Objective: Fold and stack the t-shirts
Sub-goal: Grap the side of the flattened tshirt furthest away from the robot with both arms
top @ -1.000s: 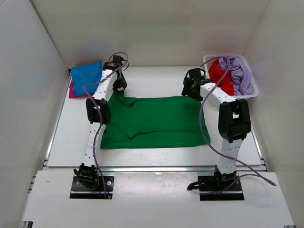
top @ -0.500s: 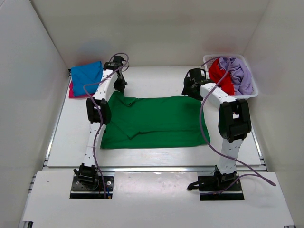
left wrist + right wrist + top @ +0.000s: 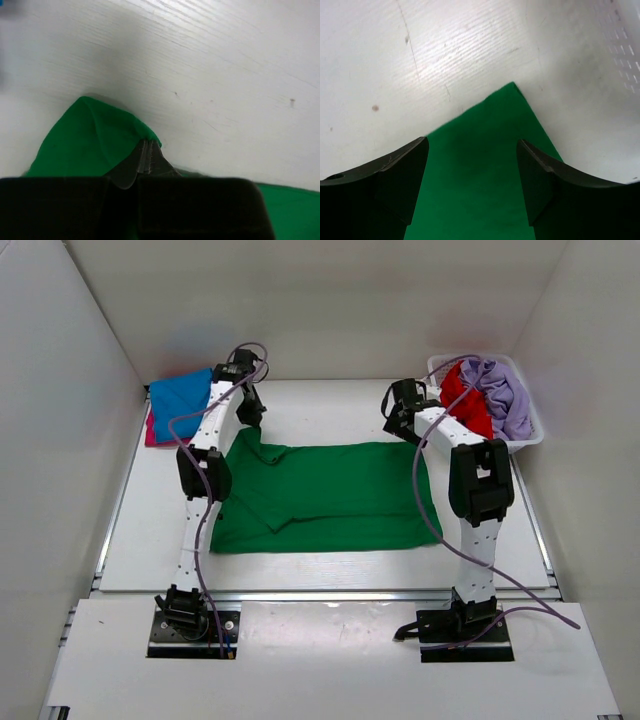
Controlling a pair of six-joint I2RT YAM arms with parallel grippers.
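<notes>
- The green tee (image 3: 325,495) lies spread flat in the middle of the table (image 3: 330,405), its long axis running left to right. A folded flap lies over its left part.
- Its far-left corner (image 3: 75,135) is bunched up into a peak off the table. A second ago it lay lower, with the jaws still half apart around it.
- The left gripper (image 3: 250,420) has since closed. In the wrist view its tips (image 3: 146,155) meet tight on that green peak.
- The left arm (image 3: 200,470) reaches far out from its base, its wrist bent down over the corner. Its elbow has drifted slightly left.
- The right gripper (image 3: 397,428) hangs over the tee's far-right corner. Its fingers (image 3: 405,180) stand wide apart and astride the cloth, gripping nothing; the corner (image 3: 512,87) lies flat beyond them.
- The right arm (image 3: 478,480) has swung a little left and farther out than a second ago.
- A blue tee (image 3: 182,395) lies on a pink tee (image 3: 152,432) at the far-left corner of the table.
- A red tee (image 3: 460,400) and a lilac tee (image 3: 505,395) are heaped in the basket (image 3: 530,437) at the far right.
</notes>
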